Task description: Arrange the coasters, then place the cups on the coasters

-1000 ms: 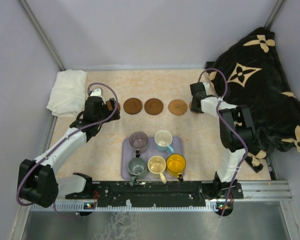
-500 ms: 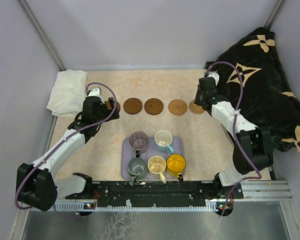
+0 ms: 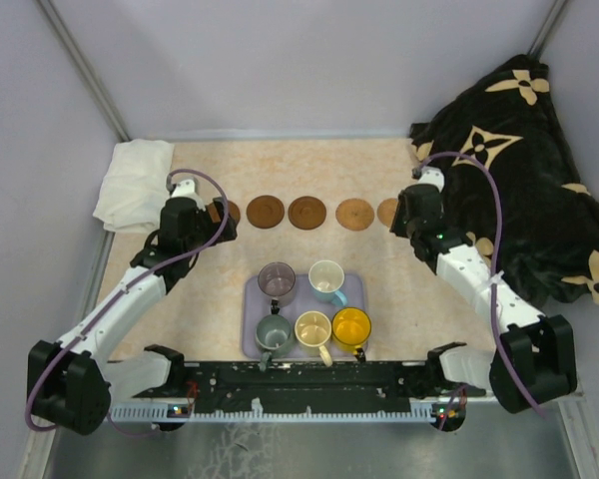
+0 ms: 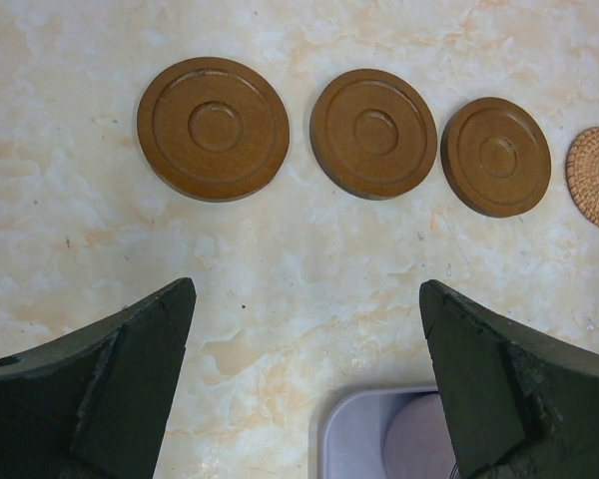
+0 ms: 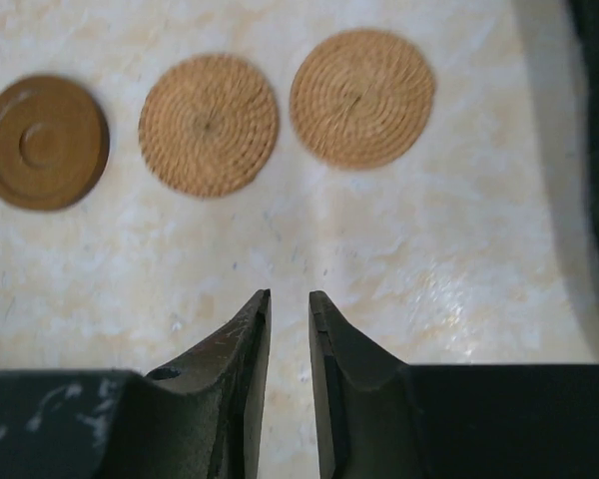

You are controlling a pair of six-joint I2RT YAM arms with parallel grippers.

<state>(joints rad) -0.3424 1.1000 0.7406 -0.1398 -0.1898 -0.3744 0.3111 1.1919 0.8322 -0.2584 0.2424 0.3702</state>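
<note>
Five coasters lie in a row across the table: three dark wooden discs (image 4: 213, 128) (image 4: 374, 132) (image 4: 495, 156), then two woven tan ones (image 5: 209, 138) (image 5: 361, 97). My left gripper (image 4: 306, 289) is wide open and empty, just in front of the leftmost coaster (image 3: 233, 212), whose left part it hides from above. My right gripper (image 5: 289, 294) hovers in front of the woven pair with only a narrow slit between its jaws and nothing in it. The cups stand on the lavender tray (image 3: 354, 289): purple-grey (image 3: 277, 279), light blue (image 3: 326, 277), grey-green (image 3: 273, 332), cream (image 3: 312, 327), yellow (image 3: 351, 325).
A black blanket with tan flowers (image 3: 524, 150) is heaped at the right edge, close to the right arm. A folded white cloth (image 3: 135, 185) lies at the back left. The tray's corner (image 4: 369, 439) shows below my left fingers.
The right arm has swung outward and its gripper has drawn back from the rightmost coaster, which lies free. The left gripper has backed off a little from the leftmost coaster.
</note>
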